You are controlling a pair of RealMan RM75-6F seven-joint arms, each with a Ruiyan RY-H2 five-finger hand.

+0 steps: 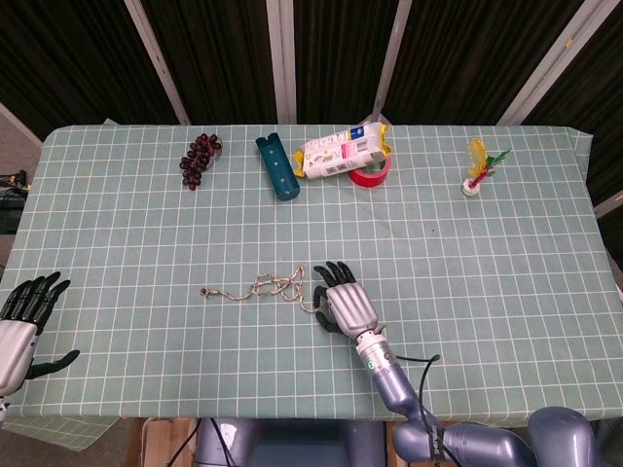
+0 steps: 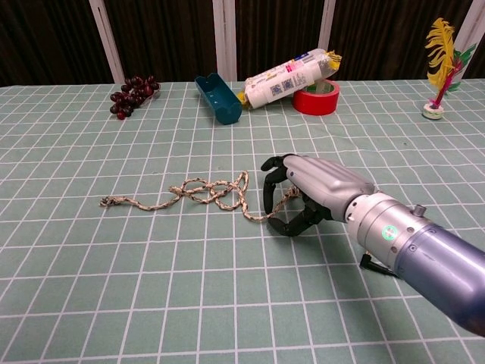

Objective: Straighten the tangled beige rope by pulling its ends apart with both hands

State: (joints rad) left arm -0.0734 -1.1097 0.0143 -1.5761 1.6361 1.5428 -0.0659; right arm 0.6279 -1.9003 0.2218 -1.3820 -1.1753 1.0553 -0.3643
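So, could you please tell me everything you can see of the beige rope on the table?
The beige rope is a thin braided cord, speckled beige and brown, lying flat on the green checked tablecloth. Its left end is frayed and free; the middle is tangled into a few loose loops. Its right end runs in under the curled fingers of the right robot hand, which is closing around it; whether it is actually gripped cannot be told. Nothing else touches the rope.

Far beyond my right hand [image 2: 311, 193] I see grapes [image 1: 198, 159], a teal holder [image 1: 277, 167], a packet [image 1: 343, 154], red tape [image 1: 371, 172] and a shuttlecock [image 1: 478, 166].
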